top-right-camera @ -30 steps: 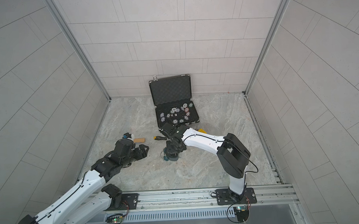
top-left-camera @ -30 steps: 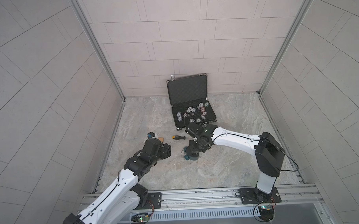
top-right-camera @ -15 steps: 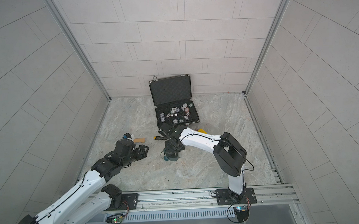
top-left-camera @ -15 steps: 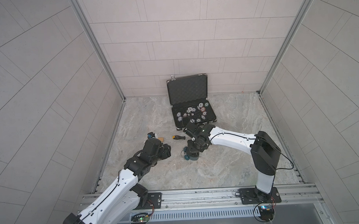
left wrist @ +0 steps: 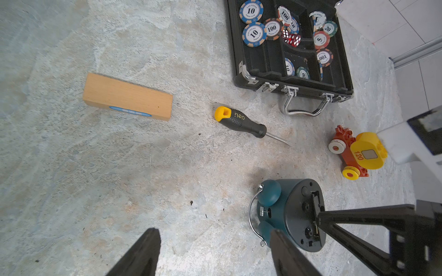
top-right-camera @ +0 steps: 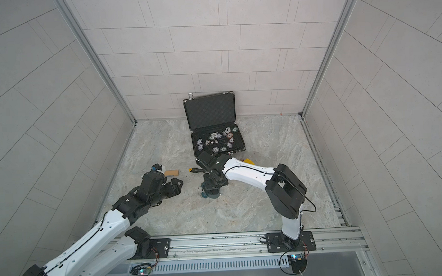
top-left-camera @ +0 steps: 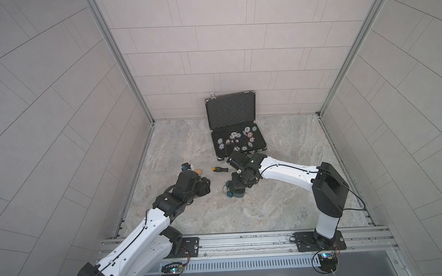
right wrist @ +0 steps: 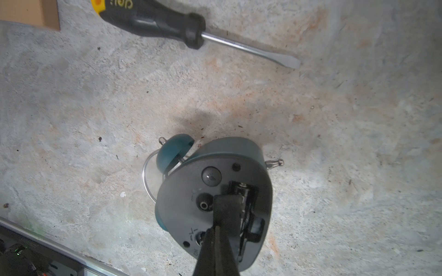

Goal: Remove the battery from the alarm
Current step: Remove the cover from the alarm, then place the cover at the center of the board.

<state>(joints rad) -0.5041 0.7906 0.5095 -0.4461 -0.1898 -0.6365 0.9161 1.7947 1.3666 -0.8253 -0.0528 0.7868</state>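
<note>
Marbled tabletop [top-left-camera: 280, 204] fills the lower half of both top views. The open black poker case [top-left-camera: 230, 113] stands at centre frame, its lid against the back wall.

My right gripper [right wrist: 227, 199] sits just below centre frame, on the alarm [top-left-camera: 235, 193]. On the right wrist camera I see its two fingers [right wrist: 226, 215] pressed flat together, with the tips at a dark flat piece beside the open slot in the clock's dark back. I cannot tell whether they pinch anything. The piece covers part of the slot, and I cannot pick out the battery itself in any view.

My left gripper [left wrist: 214, 235] hangs frame-left of the clock and apart from it, its fingers [left wrist: 143, 251] spread wide and holding nothing.

The teal twin-bell alarm lies dial-down on the table with its back and knobs facing up. Its bells and wire handle point frame-left in the top views.

The wooden block [left wrist: 128, 96] lies above the left gripper in the top views. The black-and-yellow flat-blade screwdriver [left wrist: 240, 121] is just frame-right of the block. A small red-and-yellow toy car [left wrist: 356, 153] sits by the right forearm, below the case. Poker chips [left wrist: 254, 33] and red dice [left wrist: 292, 39] lie loose in the case's tray.
</note>
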